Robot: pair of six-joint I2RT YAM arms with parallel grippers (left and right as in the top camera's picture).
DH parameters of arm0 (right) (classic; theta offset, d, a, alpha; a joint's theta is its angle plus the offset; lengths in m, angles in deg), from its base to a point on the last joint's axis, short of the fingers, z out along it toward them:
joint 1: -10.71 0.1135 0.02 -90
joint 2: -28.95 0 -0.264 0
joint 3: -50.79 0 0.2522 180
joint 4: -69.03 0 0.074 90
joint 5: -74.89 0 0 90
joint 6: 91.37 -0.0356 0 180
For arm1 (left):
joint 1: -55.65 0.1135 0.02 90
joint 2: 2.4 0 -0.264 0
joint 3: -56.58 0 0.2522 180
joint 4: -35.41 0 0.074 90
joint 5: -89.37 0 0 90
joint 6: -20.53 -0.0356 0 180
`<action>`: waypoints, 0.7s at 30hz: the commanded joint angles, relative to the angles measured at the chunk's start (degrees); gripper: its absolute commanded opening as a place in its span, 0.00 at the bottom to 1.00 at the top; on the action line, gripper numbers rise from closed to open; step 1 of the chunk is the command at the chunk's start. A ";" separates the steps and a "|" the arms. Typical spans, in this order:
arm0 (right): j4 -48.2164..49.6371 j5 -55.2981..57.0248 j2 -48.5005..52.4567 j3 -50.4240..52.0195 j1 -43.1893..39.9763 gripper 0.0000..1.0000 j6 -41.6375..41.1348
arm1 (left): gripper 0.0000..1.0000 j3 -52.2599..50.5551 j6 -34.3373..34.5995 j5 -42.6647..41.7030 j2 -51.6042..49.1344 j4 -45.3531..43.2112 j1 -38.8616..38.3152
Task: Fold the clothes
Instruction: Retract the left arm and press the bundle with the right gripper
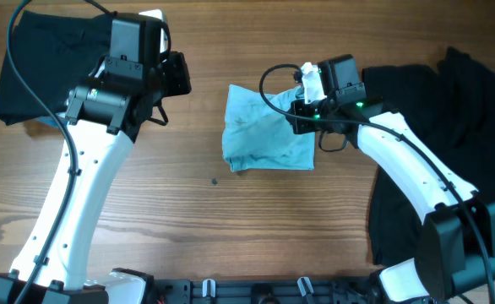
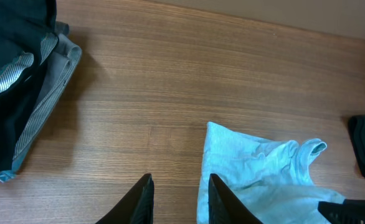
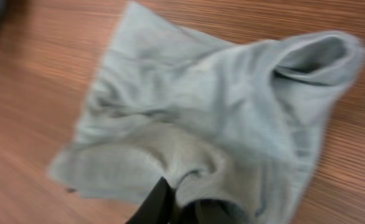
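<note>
A wood-grain table [image 1: 188,228] fills the overhead view. A large heap of black clothes [image 1: 475,110] sprawls on its right side, and a smaller black pile [image 1: 45,59] lies at the far left corner. Between them sits the pale blue T-shirt [image 1: 260,135], crumpled into a rough square. The right gripper [image 3: 184,200] is at the shirt's right edge. Its wrist view is blurred, but the fingers seem pressed together on a raised fold of blue cloth. The left gripper [image 2: 177,196] hangs over bare wood near the shirt's left edge, fingers spread, nothing between them.
</note>
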 commanded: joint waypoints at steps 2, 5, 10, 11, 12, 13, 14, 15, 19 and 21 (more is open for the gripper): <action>-1.97 5.86 3.04 -0.52 -0.09 0.26 2.80 | 0.29 0.57 -0.57 1.01 0.61 -0.13 0.26; -5.88 2.10 2.67 -0.55 -0.17 0.44 2.99 | 0.31 0.57 -0.57 1.01 0.61 -0.11 0.26; -10.10 -6.12 -1.33 -0.59 -0.20 0.55 9.01 | 0.38 0.57 -0.55 0.39 -0.15 0.07 0.26; -11.50 -7.10 -1.86 -0.59 -0.22 0.59 8.81 | 0.38 0.48 -0.57 -0.37 -0.35 0.31 0.26; -14.16 -7.17 -2.23 -0.59 -0.31 0.57 5.75 | 0.37 0.46 -0.55 -0.55 -0.66 0.74 0.26; -16.09 -7.06 -2.19 -0.59 -0.55 0.56 -1.33 | 0.37 0.42 -0.55 -0.55 -0.85 0.94 0.26; -18.36 -7.43 -1.88 -0.59 -0.57 0.66 -11.47 | 0.36 0.33 -0.55 -0.55 -1.25 1.01 0.26; -19.19 -8.81 -1.88 -0.59 -0.57 0.73 -19.06 | 0.36 0.22 -0.55 -0.55 -1.68 0.92 0.26; -15.93 -11.96 -1.88 -0.55 -0.35 0.88 -36.26 | 0.36 0.20 -0.57 -0.55 -2.56 0.92 0.26; -12.87 -8.33 -1.73 -0.52 0.11 0.88 -42.99 | 0.36 0.22 -0.57 -0.50 -2.56 0.92 0.26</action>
